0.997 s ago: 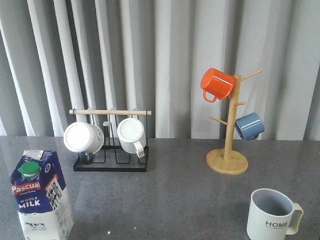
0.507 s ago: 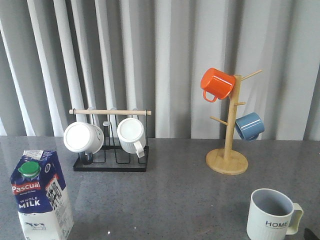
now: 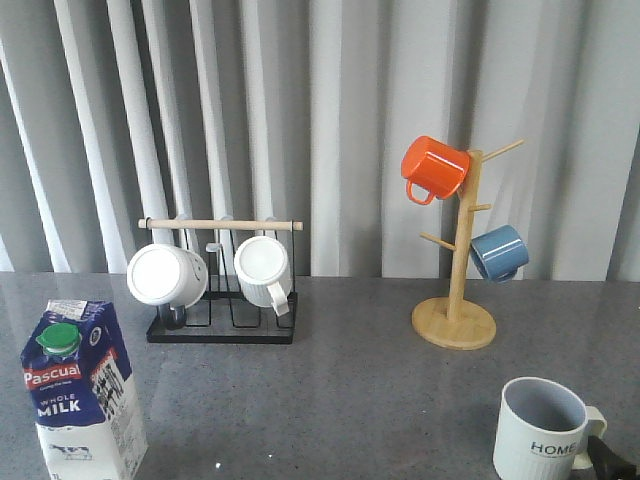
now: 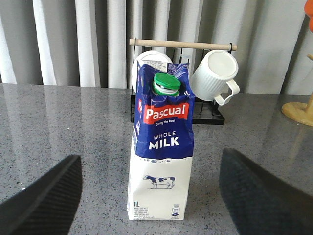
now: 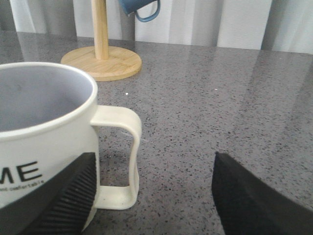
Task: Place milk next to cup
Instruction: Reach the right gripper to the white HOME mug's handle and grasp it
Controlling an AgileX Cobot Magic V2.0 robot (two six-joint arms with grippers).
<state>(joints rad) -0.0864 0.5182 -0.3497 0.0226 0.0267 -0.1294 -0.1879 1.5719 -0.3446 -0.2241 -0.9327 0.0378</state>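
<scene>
The grey worktop [image 3: 350, 380] carries everything, and the main risk lies in the long crossing between its two near corners. The milk [image 3: 83, 390] is seen upright at the near left corner, well apart from the cup [image 3: 540, 430], which stands at the near right corner with its handle turned toward the right edge. The carton is tall and narrow, so it is judged likely to tip or slide if it is pinched high near the green cap [image 4: 165, 84] or carried quickly. The left pincer [image 4: 156, 196] is seen spread wide, one finger on each side of the carton and neither touching it, so nothing is gripped yet; an off-centre closing could twist the carton. The right pincer [image 5: 154, 196] is likewise held apart and empty, with the cup handle [image 5: 121, 156] between its fingers and one finger just beside the cup wall. A small closing or sideways drift there could nudge the cup, and that pincer could also block the spot beside the cup.
</scene>
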